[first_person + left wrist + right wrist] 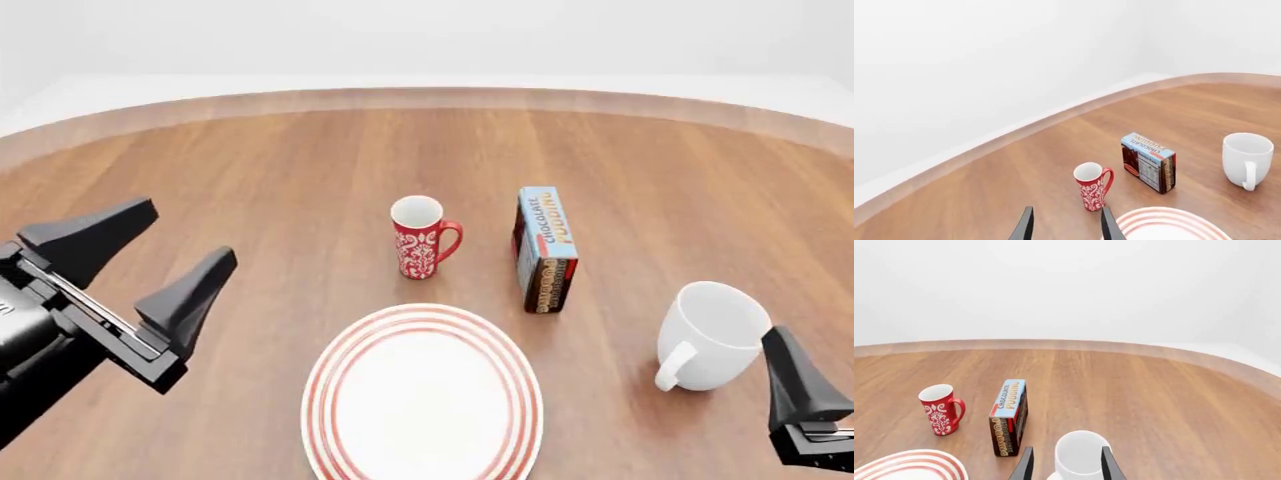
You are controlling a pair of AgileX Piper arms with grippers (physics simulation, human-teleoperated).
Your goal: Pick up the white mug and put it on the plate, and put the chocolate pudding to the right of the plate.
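The white mug (714,328) stands upright at the front right, handle toward the camera. The plate (334,385) lies front centre. The chocolate pudding (545,250) box stands on edge behind the plate's right side. My right gripper (1066,469) is open just in front of the white mug (1079,454), which shows between its fingers (1026,465). In the front view only one right finger (793,380) shows, to the right of the mug. My left gripper (140,262) is open and empty, above the table left of the plate.
A slim red mug (420,238) with a white floral pattern stands behind the plate, left of the pudding box. The round wooden table's far edge (427,95) curves across the back. The left wrist view shows the red mug (1091,186), pudding box (1149,162) and plate rim (1154,217).
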